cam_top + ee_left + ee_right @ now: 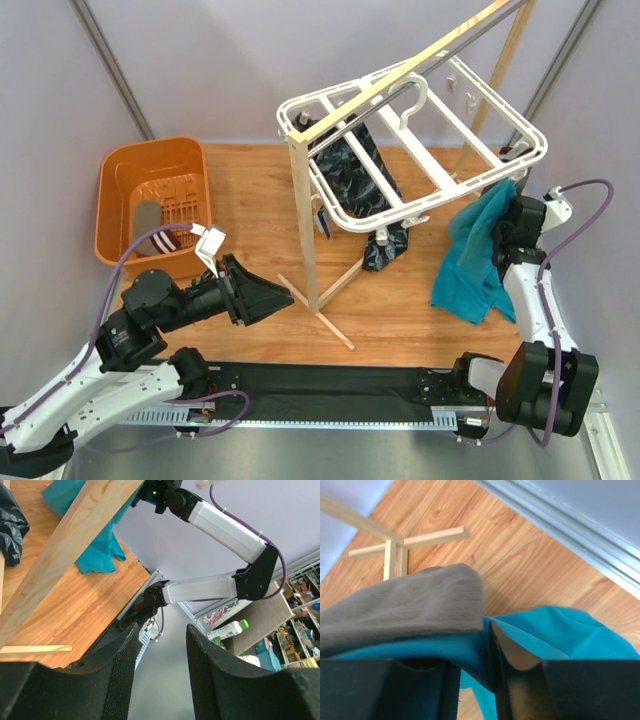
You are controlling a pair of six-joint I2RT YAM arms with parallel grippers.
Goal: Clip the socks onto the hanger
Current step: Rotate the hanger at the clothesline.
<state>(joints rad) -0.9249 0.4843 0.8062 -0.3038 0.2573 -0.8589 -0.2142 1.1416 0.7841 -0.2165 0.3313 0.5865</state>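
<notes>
We are seeing the left pincer (268, 300) hovering partly open over the wooden tabletop (400, 315), near the post of the pale wooden pole rack (303, 220), with nothing between its fingers. The right pincer (476, 655) is sitting at the right corner of the large white plastic drying hanger (432, 167). Its jaws are narrow and the teal cloth (560, 635) is filling the gap. A small taupe sock (405, 610) is lying just over one finger, and we cannot tell which fabric is being gripped. A second taupe sock (148, 218), its cuff striped, is resting in the orange plastic basket (150, 150) at far left. A black patterned garment (355, 175) is hanging beneath the hanger.
</notes>
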